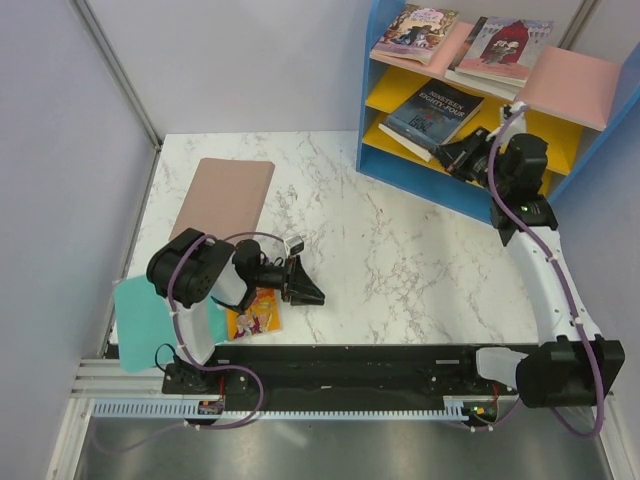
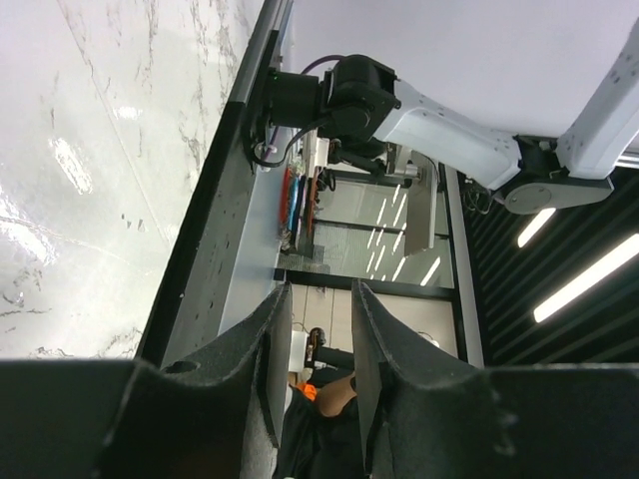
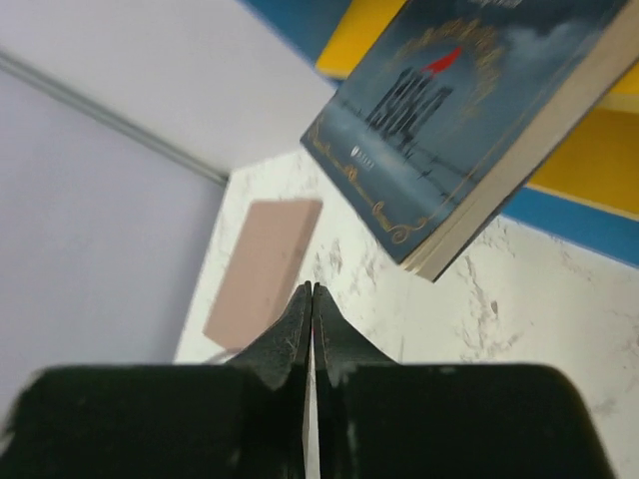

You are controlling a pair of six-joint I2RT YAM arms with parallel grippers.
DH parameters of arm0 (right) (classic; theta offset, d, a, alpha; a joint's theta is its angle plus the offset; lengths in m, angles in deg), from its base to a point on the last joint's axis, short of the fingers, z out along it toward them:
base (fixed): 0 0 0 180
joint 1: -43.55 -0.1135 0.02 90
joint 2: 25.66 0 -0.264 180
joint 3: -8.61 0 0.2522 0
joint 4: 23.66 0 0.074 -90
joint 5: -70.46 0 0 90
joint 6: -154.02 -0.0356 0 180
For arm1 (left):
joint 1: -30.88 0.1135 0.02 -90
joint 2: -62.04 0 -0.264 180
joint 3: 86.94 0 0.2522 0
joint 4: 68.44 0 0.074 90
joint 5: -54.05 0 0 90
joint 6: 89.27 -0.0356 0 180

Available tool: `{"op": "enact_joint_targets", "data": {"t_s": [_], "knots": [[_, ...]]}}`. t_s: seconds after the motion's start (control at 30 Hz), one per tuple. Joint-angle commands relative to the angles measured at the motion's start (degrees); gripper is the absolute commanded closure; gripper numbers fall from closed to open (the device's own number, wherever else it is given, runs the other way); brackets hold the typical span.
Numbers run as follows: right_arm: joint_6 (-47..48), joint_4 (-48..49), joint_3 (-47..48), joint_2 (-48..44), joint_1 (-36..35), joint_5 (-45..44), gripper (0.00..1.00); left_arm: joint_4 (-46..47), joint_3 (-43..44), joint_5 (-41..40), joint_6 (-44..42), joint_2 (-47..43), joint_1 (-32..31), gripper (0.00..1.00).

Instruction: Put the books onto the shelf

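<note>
One yellow book [image 1: 255, 312] lies nearest, half under the left arm [image 1: 190, 275]; left gripper [image 1: 312, 293] beside it has jaws apart, empty. Pink board [image 1: 225, 192] lies behind. Way back, right gripper [image 3: 312, 294] is pinched together by the "Nineteen Eighty-Four" book [image 1: 432, 113] on the shelf [image 1: 368, 110], three more books [image 1: 505, 45] above

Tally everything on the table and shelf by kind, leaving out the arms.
books: 5 (left top-board book, two stacked right top-board books, dark blue book, yellow book on the table)
shelf: 1
brownish-pink flat board: 1
teal sheet: 1
Total: 8
</note>
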Motion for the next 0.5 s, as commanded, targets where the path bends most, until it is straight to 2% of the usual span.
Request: {"op": "enact_joint_targets", "data": {"t_s": [0.0, 0.23, 0.47], "knots": [[10.33, -10.94, 9.44, 5.26, -7.21, -3.83, 0.99, 20.03, -0.51, -0.88, -3.32, 0.81, -0.73, 0.64], [17.89, -21.22, 19.91, 13.88, -14.00, -5.68, 1.00, 20.03, -0.78, -1.15, -3.93, 2.12, -1.17, 0.64], [19.39, -21.06, 18.95, 18.10, -17.42, -9.81, 1.00, 20.03, -0.43, -1.59, -4.20, 3.00, -1.79, 0.64]]}}
